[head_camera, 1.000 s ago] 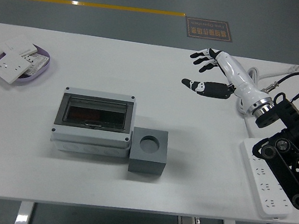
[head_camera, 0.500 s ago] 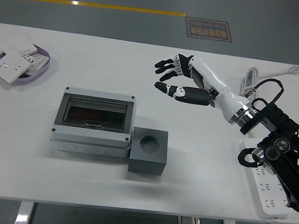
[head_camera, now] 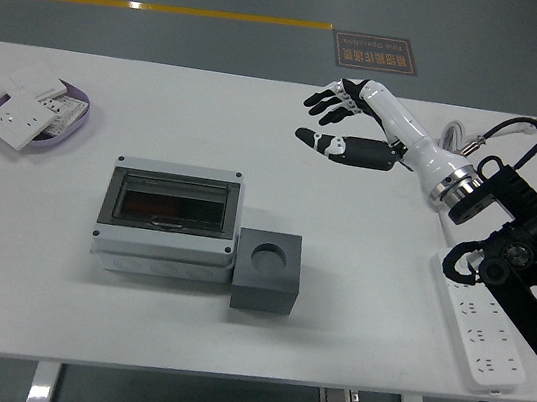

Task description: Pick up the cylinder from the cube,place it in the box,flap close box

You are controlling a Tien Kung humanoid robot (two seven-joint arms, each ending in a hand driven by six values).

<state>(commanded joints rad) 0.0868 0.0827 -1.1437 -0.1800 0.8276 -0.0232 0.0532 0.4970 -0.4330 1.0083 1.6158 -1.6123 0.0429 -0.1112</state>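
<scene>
Fingers on the right hand [head_camera: 346, 122] are spreading loose over the white table [head_camera: 262, 109], grasping nothing, well apart from the gray cube [head_camera: 267, 271]. That cube is sitting just beside the closed box [head_camera: 169, 220], showing only a round hollow; no cylinder is showing anywhere.

Workshop or lab floor — grey concrete, yellow line [head_camera: 156, 8], white table [head_camera: 212, 102].
</scene>
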